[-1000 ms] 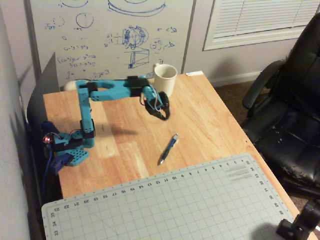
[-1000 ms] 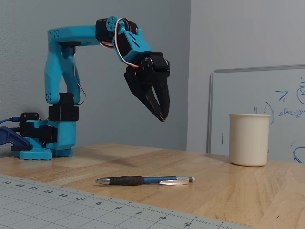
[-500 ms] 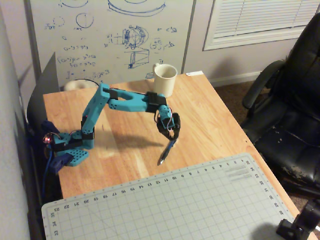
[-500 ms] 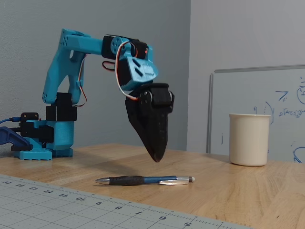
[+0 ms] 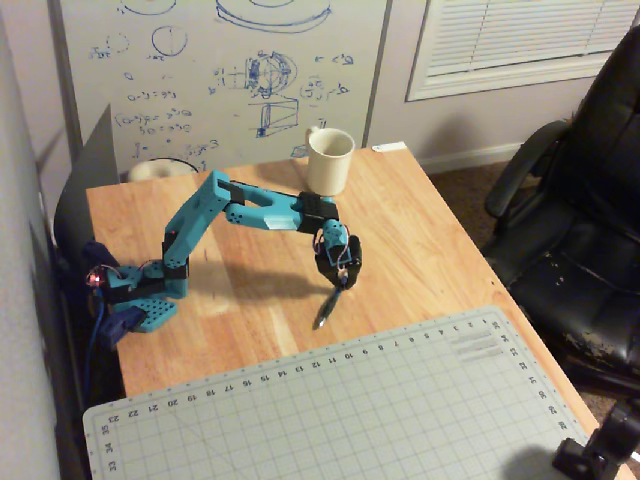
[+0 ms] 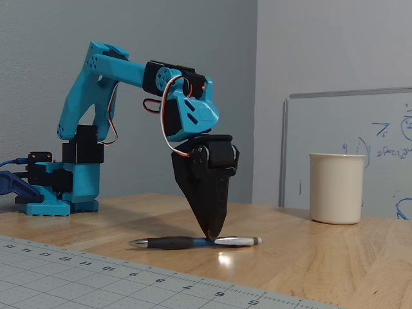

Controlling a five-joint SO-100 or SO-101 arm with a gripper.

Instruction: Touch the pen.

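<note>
The pen (image 6: 187,243) lies flat on the wooden table (image 6: 322,257), a slim dark-blue barrel with silvery ends. In the overhead view the pen (image 5: 326,310) lies just above the cutting mat. My gripper (image 6: 212,235) points straight down with its black fingers closed together, and the tip rests on the pen near its right end. In the overhead view my gripper (image 5: 339,287) stands over the pen's upper end. It holds nothing.
A cream mug (image 5: 329,160) stands at the table's far edge and shows to the right in the fixed view (image 6: 337,188). A grey cutting mat (image 5: 380,410) covers the near part. A whiteboard (image 5: 220,70) stands behind. A black office chair (image 5: 580,210) is at the right.
</note>
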